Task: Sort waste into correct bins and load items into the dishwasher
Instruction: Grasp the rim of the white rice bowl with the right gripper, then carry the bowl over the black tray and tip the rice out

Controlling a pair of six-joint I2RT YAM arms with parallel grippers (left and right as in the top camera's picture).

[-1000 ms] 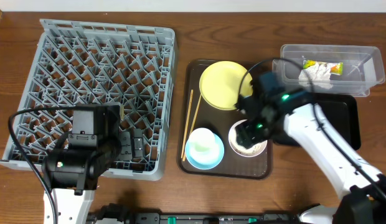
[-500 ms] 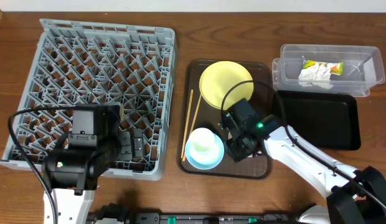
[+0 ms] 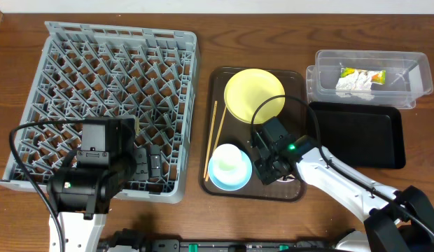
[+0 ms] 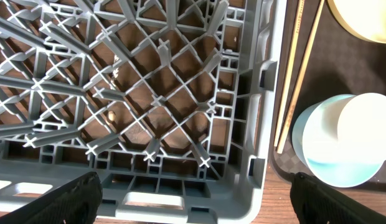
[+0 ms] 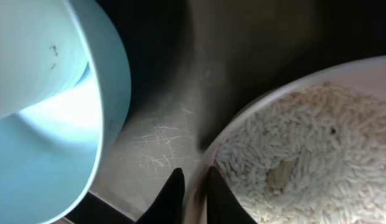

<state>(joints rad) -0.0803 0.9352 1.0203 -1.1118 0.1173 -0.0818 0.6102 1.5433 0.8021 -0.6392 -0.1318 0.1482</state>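
Note:
My right gripper (image 5: 194, 186) is shut on the rim of the white bowl (image 5: 317, 76), one finger outside and one inside against the rice-like crumbs (image 5: 299, 149). Seen from overhead, this gripper (image 3: 271, 164) covers most of that bowl on the brown tray (image 3: 297, 189). Beside it stands the light blue bowl (image 3: 227, 175) with a small white cup (image 3: 231, 158) in it. The yellow-green plate (image 3: 253, 94) and the chopsticks (image 3: 215, 136) lie on the same tray. My left gripper (image 4: 196, 205) hangs open over the near right corner of the grey dish rack (image 3: 112, 84).
At the back right a clear tub (image 3: 406, 70) holds the green-and-yellow wrapper (image 3: 364, 73) and the white tissue (image 3: 352, 85). A shallow black tray (image 3: 357, 133) lies just in front of it. The left arm's base (image 3: 91, 175) overlaps the rack's front edge.
The right arm came down at the left side of the white bowl, and its jaws closed onto the bowl's rim. The left arm has not moved.

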